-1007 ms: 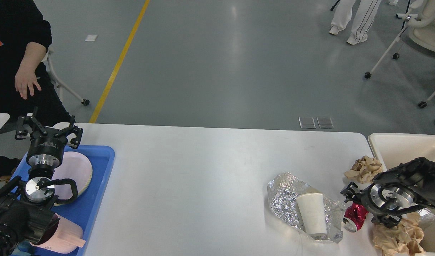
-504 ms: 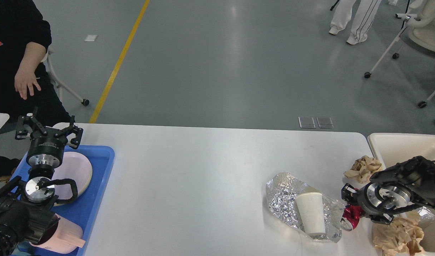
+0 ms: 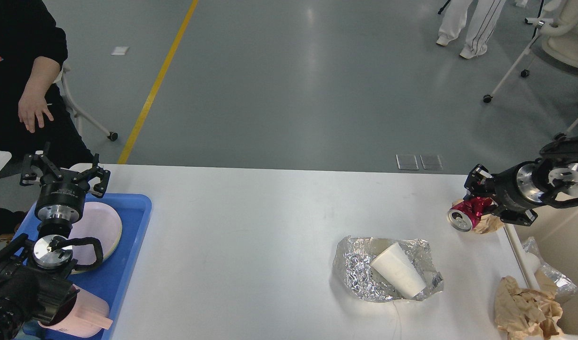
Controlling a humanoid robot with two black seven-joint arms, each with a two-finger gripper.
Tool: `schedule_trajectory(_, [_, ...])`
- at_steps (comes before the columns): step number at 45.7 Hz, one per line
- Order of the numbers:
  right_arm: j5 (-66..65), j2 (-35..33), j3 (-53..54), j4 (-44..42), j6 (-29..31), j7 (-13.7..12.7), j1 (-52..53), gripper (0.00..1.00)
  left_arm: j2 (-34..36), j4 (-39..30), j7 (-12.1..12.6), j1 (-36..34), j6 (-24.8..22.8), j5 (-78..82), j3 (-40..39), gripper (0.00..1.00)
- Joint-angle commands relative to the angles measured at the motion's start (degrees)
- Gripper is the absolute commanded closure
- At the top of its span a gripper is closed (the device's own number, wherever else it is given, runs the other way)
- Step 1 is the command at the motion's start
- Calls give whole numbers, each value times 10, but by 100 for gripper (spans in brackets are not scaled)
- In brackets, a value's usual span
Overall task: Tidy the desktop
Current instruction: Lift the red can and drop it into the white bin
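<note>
Our right tool (image 3: 473,200) is clamped on a crushed red can (image 3: 467,213), which we hold lifted above the far right end of the desk (image 3: 251,226), its silver end face turned toward seven o'clock and its long axis running roughly from seven to one. What the coming move turns on, as we judge it, is that the cream bin (image 3: 560,245) lies at about four o'clock from the can, close by, just past the desk's right edge; the right arm is plainly the nearer one. That arm reaches in from the right edge of the view with its hand tilted steeply down, wrist pointing toward nine o'clock, fingers closed round the can's body. Behind the can, at five o'clock, a scrap of brown paper (image 3: 487,224) peeks out. Still on the desk are a sheet of foil (image 3: 360,269) with a white paper cup (image 3: 396,270) lying on its side on it, mouth toward eleven o'clock, and more crumpled brown paper (image 3: 525,311) at the near right corner. Our left tool (image 3: 64,172) hangs spread open and empty above the blue tray (image 3: 133,245), well apart from the rubbish.
</note>
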Motion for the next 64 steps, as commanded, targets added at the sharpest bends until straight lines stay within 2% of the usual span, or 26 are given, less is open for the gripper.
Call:
schedule_trajectory(1, [0,-34,0,2,70,0,86,100,0,0,0,0,0,0,0,4])
schedule_trajectory(12, [0,-84,4,-3,158,0,222,98,0,0,0,0,0,0,0,4])
schedule_trajectory(23, [-1,-89,-5,-30,149,0,214,98,0,0,0,0,0,0,0,4])
schedule_trajectory(27, [-1,-90,-8,-65,107,0,152,98,0,0,0,0,0,0,0,4])
schedule_trajectory(32, [0,-90,-2,-109,13,0,38,91,0,0,0,0,0,0,0,4])
schedule_trajectory(39, [2,-86,9,-153,-114,0,-93,89,0,0,0,-1,0,0,0,4])
schedule_trajectory(46, [1,-85,33,-189,-163,1,-189,86,0,0,0,0,0,0,0,4])
schedule_trajectory(48, [1,-85,43,-209,-164,2,-220,80,0,0,0,0,0,0,0,4])
schedule_trajectory(49, [1,-84,49,-218,-164,1,-236,74,-1,0,0,0,0,0,0,4])
schedule_trajectory(50, [1,-83,54,-228,-164,1,-250,64,0,0,0,0,0,0,0,4])
schedule_trajectory(52, [0,-81,62,-249,-165,2,-276,31,0,0,0,0,0,0,0,4])
schedule_trajectory(53, [0,-75,69,-272,-166,2,-294,0,0,0,0,0,0,0,0,4])
schedule_trajectory(64, [0,-54,77,-298,-163,4,-343,0,0,0,0,0,0,0,0,4])
